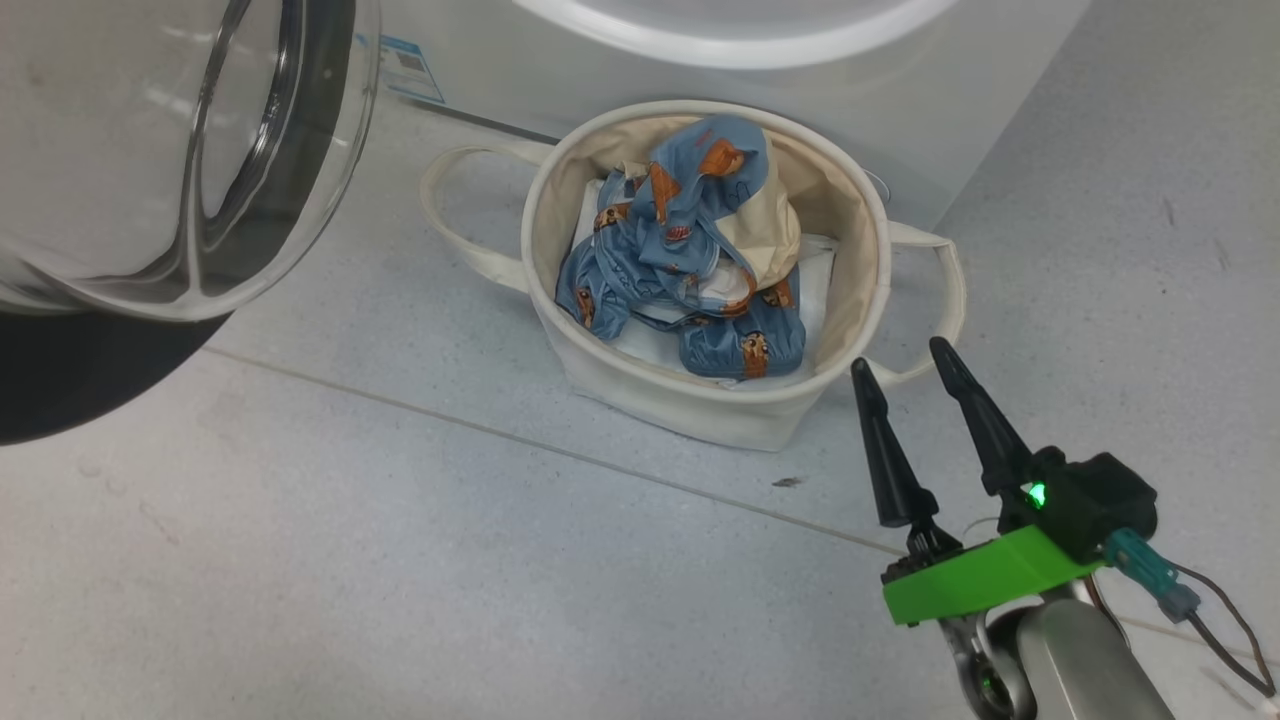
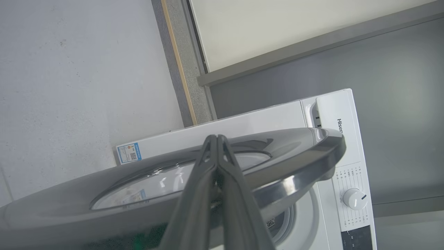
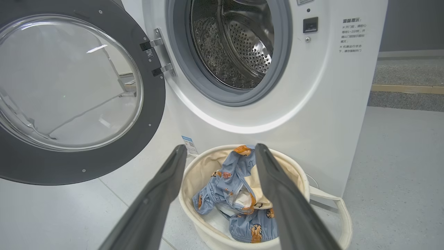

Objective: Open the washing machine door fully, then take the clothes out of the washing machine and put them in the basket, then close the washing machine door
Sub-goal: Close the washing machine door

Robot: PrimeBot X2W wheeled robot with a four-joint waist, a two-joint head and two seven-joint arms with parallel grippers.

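Head view, basket [image 1: 700,410]: cream, on the floor [image 1: 400,550] right in front of the washing machine [image 1: 700,90].
Head view, clothes [image 1: 680,250]: blue printed bundle heaped inside the basket, on a white sheet [image 1: 650,345].
Head view, right gripper [image 1: 900,354]: fingers spread, nothing between them, tips near the basket's loop handle [image 1: 945,290].
Left wrist view, left gripper [image 2: 216,139]: fingers pressed together, lying across the washing machine door [image 2: 295,152]; cannot tell whether they touch.
Right wrist view, washing machine door: stands wide open beside the drum mouth.
Right wrist view, drum [image 3: 236,45]: perforated steel wall in sight.

Light: bright, even | Glare: white streaks on the washing machine door [image 1: 200,150] glass | Shadows: soft, faint | Blur: right gripper [image 3: 220,147] fingers near lens
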